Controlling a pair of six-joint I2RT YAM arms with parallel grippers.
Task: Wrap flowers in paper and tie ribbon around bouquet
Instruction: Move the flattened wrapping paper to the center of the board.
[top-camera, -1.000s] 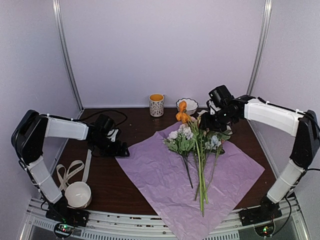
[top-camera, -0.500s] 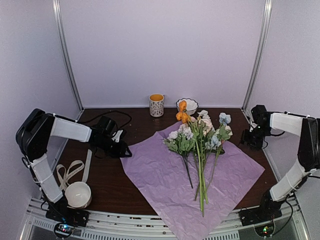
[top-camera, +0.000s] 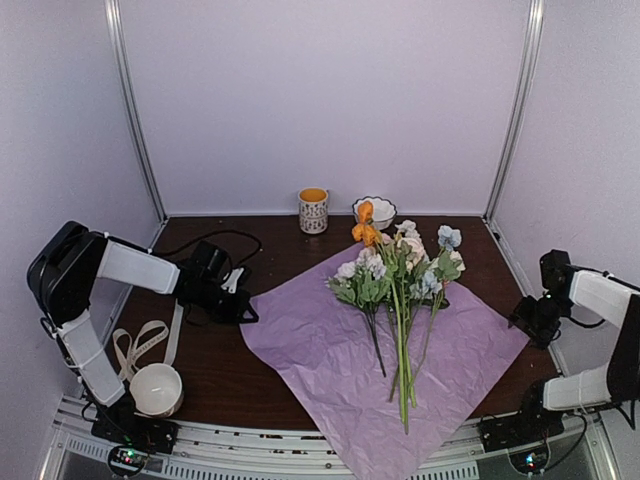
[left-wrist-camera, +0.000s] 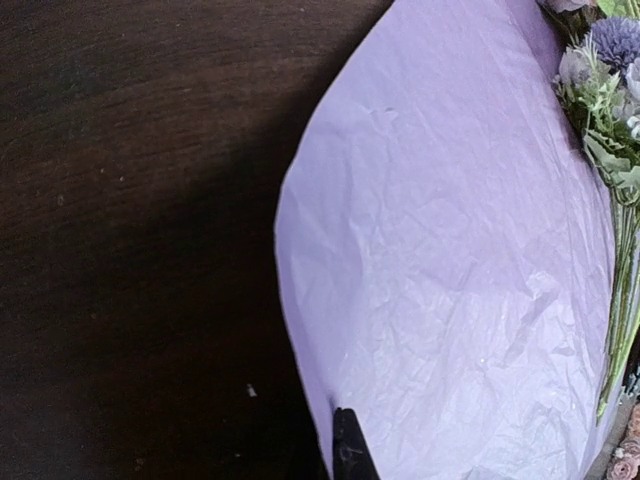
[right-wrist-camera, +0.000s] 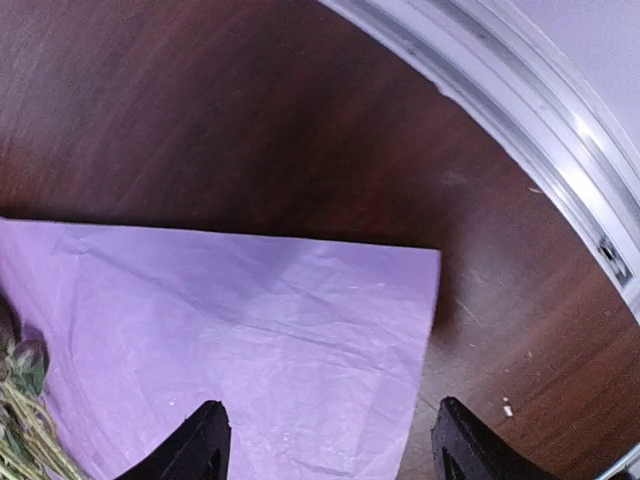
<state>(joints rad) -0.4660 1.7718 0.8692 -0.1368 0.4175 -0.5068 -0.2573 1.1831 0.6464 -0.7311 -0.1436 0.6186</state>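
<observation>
1. While the left gripper (top-camera: 238, 302) has its jaws pressed together at the paper's (top-camera: 330, 350) left corner, its wrist view shows only one dark fingertip (left-wrist-camera: 346, 450), meeting the sheet's curled edge. Whether paper is caught between the jaws cannot be told.
2. The right gripper (right-wrist-camera: 330, 450) has its jaws spread wide, one finger over the paper's right corner and the other over the bare table (top-camera: 220, 370) just beside that corner.
3. The paper lies lilac face up as a crinkled diamond.
4. The flowers (top-camera: 400, 280) lie along the paper's length, with the blooms toward its far corner and the stems running toward its near corner.
5. The ribbon (top-camera: 140, 345) lies looped well left of the paper, touching a white bowl (top-camera: 157, 388).
6. A mug (top-camera: 313, 210) and a small bowl (top-camera: 376, 210) stand beyond the paper's far corner.
</observation>
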